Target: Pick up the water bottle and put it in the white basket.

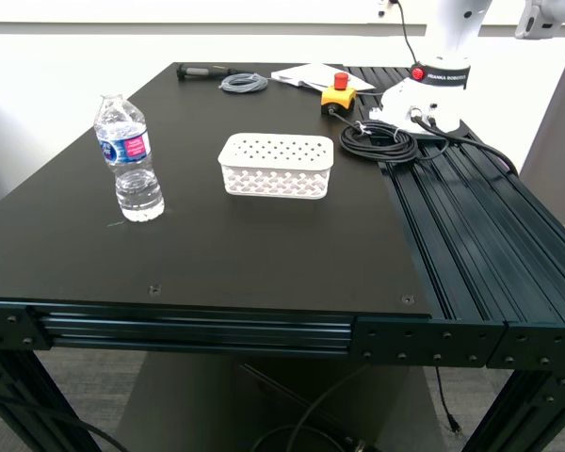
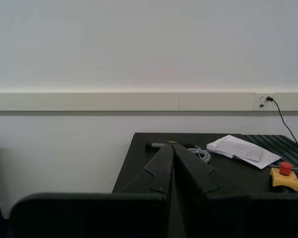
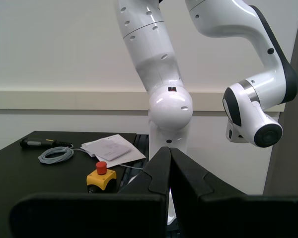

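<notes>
The black surface stood against a white wall; on it sat one white basket and, toward the exterior view's left and apart from it, one upright water bottle; my first claw and second claw were each clenched, empty, touching nothing.

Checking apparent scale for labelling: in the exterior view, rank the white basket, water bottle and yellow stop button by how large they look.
1. white basket
2. water bottle, roughly alike in area, so this order is unsure
3. yellow stop button, also farther away
</notes>
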{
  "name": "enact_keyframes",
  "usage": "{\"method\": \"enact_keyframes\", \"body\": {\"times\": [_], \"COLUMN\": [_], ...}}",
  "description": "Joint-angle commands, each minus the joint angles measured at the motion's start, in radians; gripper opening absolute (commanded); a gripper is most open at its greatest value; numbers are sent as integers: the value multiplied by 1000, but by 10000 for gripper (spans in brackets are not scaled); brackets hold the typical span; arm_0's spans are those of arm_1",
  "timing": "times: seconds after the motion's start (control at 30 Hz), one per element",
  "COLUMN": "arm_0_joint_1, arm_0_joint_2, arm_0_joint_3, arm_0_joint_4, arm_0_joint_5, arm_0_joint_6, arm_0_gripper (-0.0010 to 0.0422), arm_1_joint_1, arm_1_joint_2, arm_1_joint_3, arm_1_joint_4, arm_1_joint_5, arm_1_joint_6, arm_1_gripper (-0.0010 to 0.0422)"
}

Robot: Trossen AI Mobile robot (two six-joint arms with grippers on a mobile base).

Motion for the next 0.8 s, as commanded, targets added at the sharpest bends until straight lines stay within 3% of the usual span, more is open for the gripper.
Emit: {"method": "enact_keyframes", "body": {"times": [0.03,0.47,0.7,0.8], "arm_0_joint_1": [0,0,0,0], "arm_0_joint_2": [0,0,0,0], "arm_0_joint_3": [1,1,1,1], "arm_0_joint_4": [3,3,3,3], "arm_0_joint_5": [1,1,1,1], "arm_0_joint_6": [3,3,3,3], "arm_0_gripper": [1,1,1,1], "arm_1_joint_1": [0,0,0,0], "arm_1_joint_2": [0,29,217,256], "arm_1_joint_3": [0,0,0,0], "arm_1_joint_4": [3,6,-66,-185], "arm_1_joint_5": [3,6,161,106], "arm_1_joint_6": [-2,-2,51,130], "arm_1_gripper": [0,0,0,0]}}
